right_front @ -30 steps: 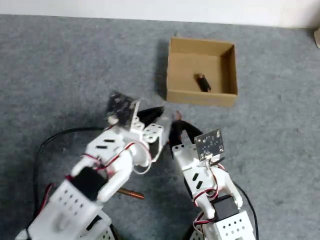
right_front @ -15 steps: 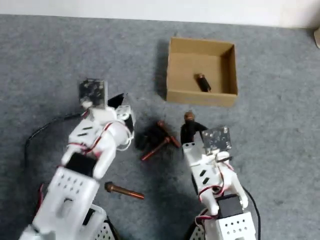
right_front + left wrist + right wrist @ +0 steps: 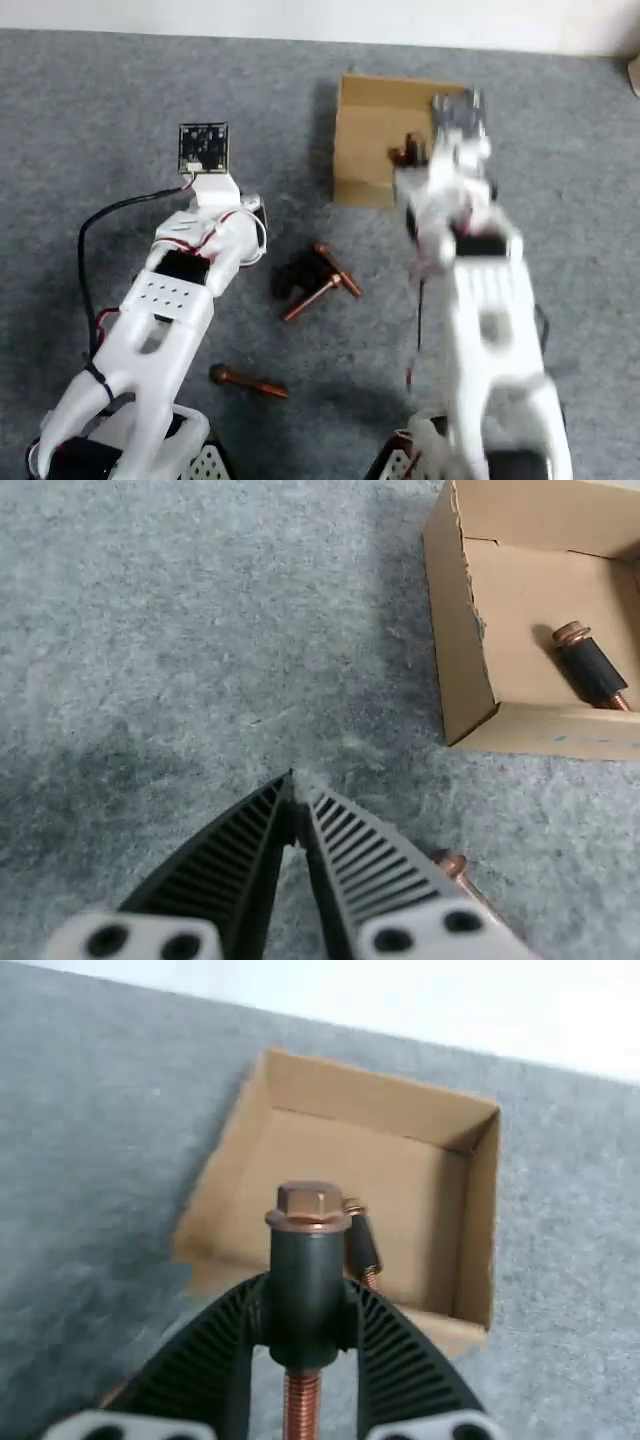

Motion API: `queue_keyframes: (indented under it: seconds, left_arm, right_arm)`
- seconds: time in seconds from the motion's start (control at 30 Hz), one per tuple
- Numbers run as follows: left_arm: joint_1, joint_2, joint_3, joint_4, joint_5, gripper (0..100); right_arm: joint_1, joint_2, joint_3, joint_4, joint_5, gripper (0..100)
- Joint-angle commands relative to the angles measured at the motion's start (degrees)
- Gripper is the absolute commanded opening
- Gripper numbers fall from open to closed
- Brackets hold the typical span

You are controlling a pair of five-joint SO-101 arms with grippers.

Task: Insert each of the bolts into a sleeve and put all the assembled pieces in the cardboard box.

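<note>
Only one assembled piece (image 3: 587, 666) in cardboard box (image 3: 455, 630)

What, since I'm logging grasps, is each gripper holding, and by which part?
The right gripper holds an assembled piece, clamped across its black sleeve near the bolt head. The left gripper is shut on nothing.

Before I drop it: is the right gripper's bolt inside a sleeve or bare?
Inside: a black sleeve wraps the bolt, head and thread showing at its ends, clamped by the right gripper.
</note>
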Motion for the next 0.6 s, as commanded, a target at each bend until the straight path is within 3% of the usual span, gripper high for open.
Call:
queue_keyframes:
  seconds: [0.0, 0.27, 0.57]
  left_arm:
    - [-0.5, -0.2, -3.3, -1.3, 0.3, 1]
    - [-0.4, -0.2, -3.3, -1.3, 0.3, 1]
    - [1.1, -0.2, -3.2, -1.3, 0.0, 1]
  right_arm:
    - [2.9, 21.7, -27.7, 7.0, 0.8, 0.4]
    - [7.6, 53.3, -62.2, 16.8, 0.5, 0.4]
    - [7.5, 77.3, -85.6, 23.0, 0.8, 0.4]
